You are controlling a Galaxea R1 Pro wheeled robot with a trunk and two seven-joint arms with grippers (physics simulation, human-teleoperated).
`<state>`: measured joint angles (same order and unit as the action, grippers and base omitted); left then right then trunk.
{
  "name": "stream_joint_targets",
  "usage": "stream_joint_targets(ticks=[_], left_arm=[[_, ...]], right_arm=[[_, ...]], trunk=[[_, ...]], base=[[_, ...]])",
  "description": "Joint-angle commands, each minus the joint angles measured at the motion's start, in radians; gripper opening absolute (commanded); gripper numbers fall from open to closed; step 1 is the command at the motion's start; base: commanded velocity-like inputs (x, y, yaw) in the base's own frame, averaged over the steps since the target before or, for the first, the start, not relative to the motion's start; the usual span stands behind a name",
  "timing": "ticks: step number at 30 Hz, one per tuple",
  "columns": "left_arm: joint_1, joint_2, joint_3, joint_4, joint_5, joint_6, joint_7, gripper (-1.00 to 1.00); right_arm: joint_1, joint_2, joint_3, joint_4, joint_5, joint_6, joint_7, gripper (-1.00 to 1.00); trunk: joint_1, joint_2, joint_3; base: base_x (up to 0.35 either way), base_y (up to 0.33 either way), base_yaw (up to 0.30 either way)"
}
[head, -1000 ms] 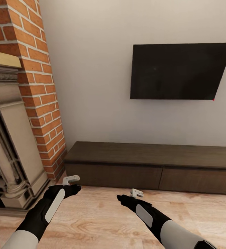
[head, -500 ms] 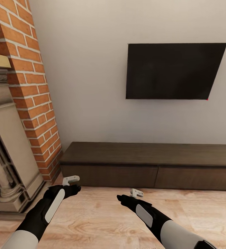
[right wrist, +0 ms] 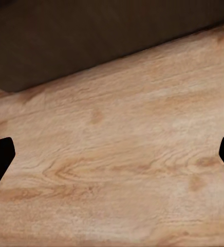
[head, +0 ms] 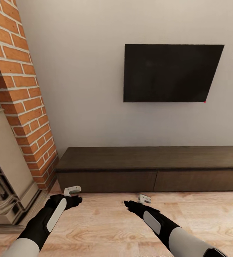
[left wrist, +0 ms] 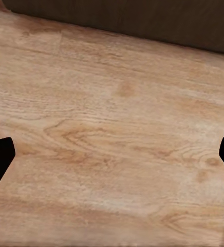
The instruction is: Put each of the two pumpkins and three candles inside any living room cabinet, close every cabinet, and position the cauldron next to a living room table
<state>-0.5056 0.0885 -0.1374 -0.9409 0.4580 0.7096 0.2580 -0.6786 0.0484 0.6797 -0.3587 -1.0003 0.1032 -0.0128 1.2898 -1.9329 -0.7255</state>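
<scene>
Your left gripper [head: 72, 191] and right gripper [head: 144, 199] are hovering over the light wooden plank floor [head: 105, 228], fingers spread wide, gripping nothing. Beyond, the long low dark-brown wooden cabinet [head: 152, 167] is sitting against the wall, both fronts closed, under a black wall-mounted screen [head: 171, 73].

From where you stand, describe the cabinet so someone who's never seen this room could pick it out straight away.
Find the black television mounted on the pale wall; directly beneath it, on the wooden floor, runs the cabinet. It is a long, low dark-brown wooden unit with a slab top and two wide, flat, handle-less fronts, both shut. Unlike the brick column and pale carved fireplace to its left, it is plain, dark and horizontal.
</scene>
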Motion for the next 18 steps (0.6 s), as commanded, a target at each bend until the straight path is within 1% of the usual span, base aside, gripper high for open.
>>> stream_joint_targets(ticks=[1, 3, 6, 8, 10, 11, 12, 13, 14, 16, 18], left_arm=[[-0.001, 0.003, -0.004, 0.01, 0.011, 0.002, 0.01, 1.0], [-0.001, 0.006, -0.004, 0.062, 0.009, -0.002, 0.009, 1.0], [-0.001, 0.01, -0.005, 0.178, 0.002, -0.017, 0.002, 1.0], [-0.001, 0.012, -0.005, 0.249, 0.0, -0.046, 0.0, 1.0], [0.0, 0.014, -0.005, 0.324, 0.0, -0.091, -0.002, 1.0], [0.0, 0.015, -0.005, 0.344, 0.0, -0.101, -0.002, 1.0], [0.0, 0.024, -0.006, 0.409, -0.001, -0.131, -0.003, 1.0], [0.0, 0.029, -0.007, 0.432, -0.001, -0.143, -0.004, 1.0], [0.001, 0.037, -0.008, 0.478, 0.0, -0.17, -0.006, 1.0], [0.001, 0.048, -0.011, 0.57, 0.0, -0.245, -0.02, 1.0], [0.001, 0.052, -0.013, 0.666, -0.001, -0.324, -0.05, 1.0]], right_arm=[[-0.001, -0.003, 0.004, 0.0, -0.005, 0.002, -0.004, 1.0], [-0.001, -0.005, 0.005, 0.0, -0.005, 0.004, -0.006, 1.0], [-0.001, -0.006, 0.007, 0.002, -0.004, 0.008, -0.007, 1.0], [-0.001, -0.007, 0.01, 0.012, -0.004, 0.009, -0.007, 1.0], [-0.001, -0.007, 0.011, 0.052, -0.001, 0.006, -0.007, 1.0], [-0.001, -0.007, 0.011, 0.064, -0.001, 0.005, -0.007, 1.0], [-0.001, -0.007, 0.012, 0.1, 0.0, 0.002, -0.007, 1.0], [-0.001, -0.007, 0.012, 0.111, 0.0, 0.001, -0.007, 1.0], [-0.001, -0.007, 0.012, 0.132, 0.0, -0.001, -0.007, 1.0], [-0.001, -0.008, 0.015, 0.165, 0.002, -0.005, -0.007, 1.0], [-0.001, -0.008, 0.018, 0.194, 0.004, -0.02, -0.007, 1.0]], trunk=[[-0.004, 0.007, 0.001], [-0.012, 0.021, 0.004], [-0.023, 0.042, 0.008], [-0.031, 0.056, 0.011], [-0.039, 0.07, 0.014], [-0.042, 0.077, 0.015], [-0.046, 0.084, 0.017], [-0.05, 0.091, 0.018], [-0.054, 0.098, 0.02], [-0.062, 0.112, 0.023], [-0.069, 0.126, 0.026]], base=[[0.0, 0.0, -0.123], [0.0, 0.0, -0.123], [0.0, 0.0, -0.123], [0.0, 0.0, -0.122], [0.0, 0.0, -0.12], [0.0, 0.0, -0.114], [0.0, 0.0, -0.106], [0.0, 0.0, -0.104], [0.0, 0.0, -0.1], [0.0, 0.0, -0.096], [0.0, 0.0, -0.094]])
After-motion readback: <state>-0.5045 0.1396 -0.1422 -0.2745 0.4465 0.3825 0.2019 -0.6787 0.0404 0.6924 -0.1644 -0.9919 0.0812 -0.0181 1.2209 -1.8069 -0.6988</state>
